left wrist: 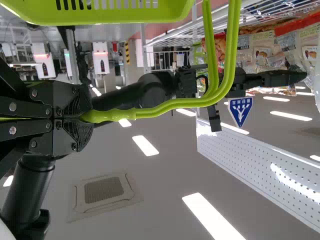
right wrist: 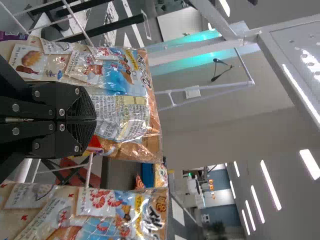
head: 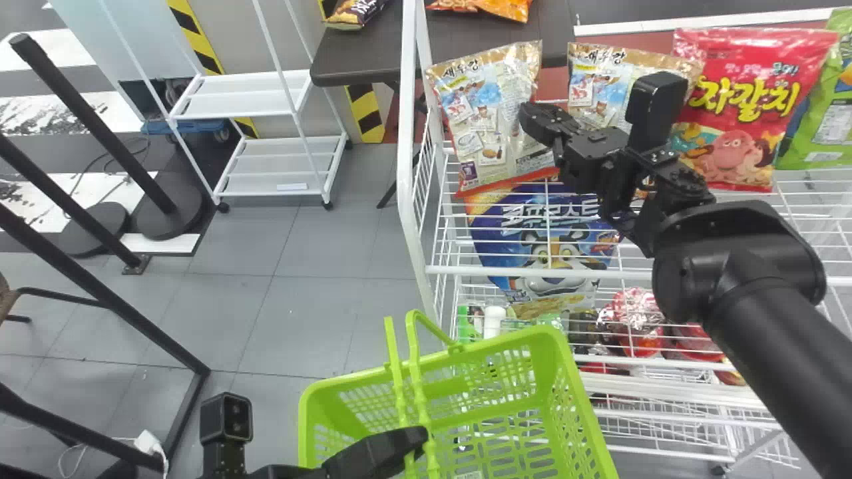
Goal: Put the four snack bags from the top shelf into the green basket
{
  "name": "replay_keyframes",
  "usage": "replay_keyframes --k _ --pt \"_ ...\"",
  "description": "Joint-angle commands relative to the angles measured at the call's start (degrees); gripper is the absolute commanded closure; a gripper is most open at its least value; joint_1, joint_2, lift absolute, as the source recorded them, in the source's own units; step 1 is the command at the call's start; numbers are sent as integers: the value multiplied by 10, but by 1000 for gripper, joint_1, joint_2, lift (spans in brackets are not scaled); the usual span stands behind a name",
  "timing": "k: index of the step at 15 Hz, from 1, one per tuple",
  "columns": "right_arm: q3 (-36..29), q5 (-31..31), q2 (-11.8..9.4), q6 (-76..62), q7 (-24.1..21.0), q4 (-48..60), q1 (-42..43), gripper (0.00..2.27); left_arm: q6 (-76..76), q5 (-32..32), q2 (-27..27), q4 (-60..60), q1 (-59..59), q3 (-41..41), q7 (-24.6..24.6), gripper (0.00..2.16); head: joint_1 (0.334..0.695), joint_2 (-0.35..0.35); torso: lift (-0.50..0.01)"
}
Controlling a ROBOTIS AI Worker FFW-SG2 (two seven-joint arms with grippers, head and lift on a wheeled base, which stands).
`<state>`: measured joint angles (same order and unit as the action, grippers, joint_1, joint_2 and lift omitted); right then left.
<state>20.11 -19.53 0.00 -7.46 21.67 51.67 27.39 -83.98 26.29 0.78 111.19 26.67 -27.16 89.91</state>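
Snack bags [head: 739,100] stand on the top shelf [head: 466,270], twelve to two o'clock from the green basket [head: 586,406]. The right pincer [right wrist: 94,120], closed on a thin edge, is at the leftmost bag [head: 492,126]'s three o'clock side; it should keep that edge pinched lightly. The left wrist view reveals the left pincer [left wrist: 84,118] clamping the handle [left wrist: 175,105]; the head view, the basket's open top.

Pretty much all black: chunky rounded tube [head: 779,346] on the right arm, boxy twin-lens camera [head: 229,416] on the left, silver screws [right wrist: 62,112] dotting the ridged jaws.
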Motion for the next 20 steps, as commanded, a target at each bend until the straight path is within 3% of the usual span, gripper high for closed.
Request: replay_keyframes --k 1,3,6,8,15,20 --pt "2 12 1 4 -6 60 -34 2246 0 1 3 0 0 -1 7 2145 695 188 0" --pt "-3 24 1 62 -20 138 -76 2246 0 2 4 0 1 -3 7 2145 695 204 0" --pt "-24 95 1 155 -62 294 -159 2246 0 7 9 0 -1 -7 7 2145 695 226 0" --pt "-47 128 1 199 -67 398 -218 2246 -2 10 12 2 -11 -17 7 2145 695 230 0" --pt "-122 119 1 371 -75 718 -428 2246 -2 -5 16 -32 -69 -28 7 2145 695 181 0" --pt "-157 94 -20 477 -77 856 -517 2246 11 -31 15 -66 -95 -21 7 2145 695 144 0"
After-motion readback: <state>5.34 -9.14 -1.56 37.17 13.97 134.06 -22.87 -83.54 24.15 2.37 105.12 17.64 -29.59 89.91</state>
